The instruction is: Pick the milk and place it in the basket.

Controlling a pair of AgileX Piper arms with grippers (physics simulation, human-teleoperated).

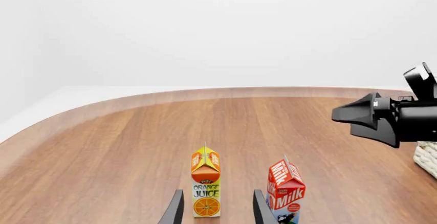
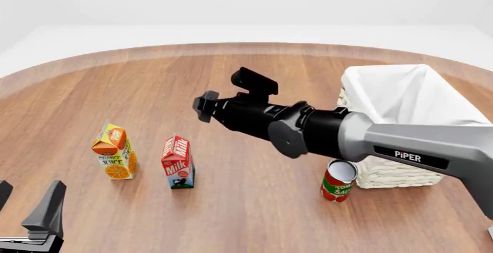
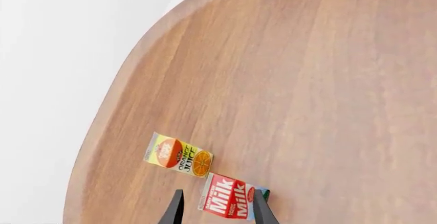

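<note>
On table | milk (image 2: 178,162) "Milk" | orange carton (image 2: 115,151) "ORANGE JUICE" | arm (image 2: 408,156) "PiPER"

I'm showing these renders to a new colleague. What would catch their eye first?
The long black-and-grey right arm sweeping across the middle of the wooden table, its gripper raised above the small red-topped milk carton. Next, the large cream wicker basket with white lining at the right, and the orange-yellow juice carton standing left of the milk.

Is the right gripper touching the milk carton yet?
Apart. The front view shows the right gripper held in the air, up and beyond the milk carton, with bare table between them.
</note>
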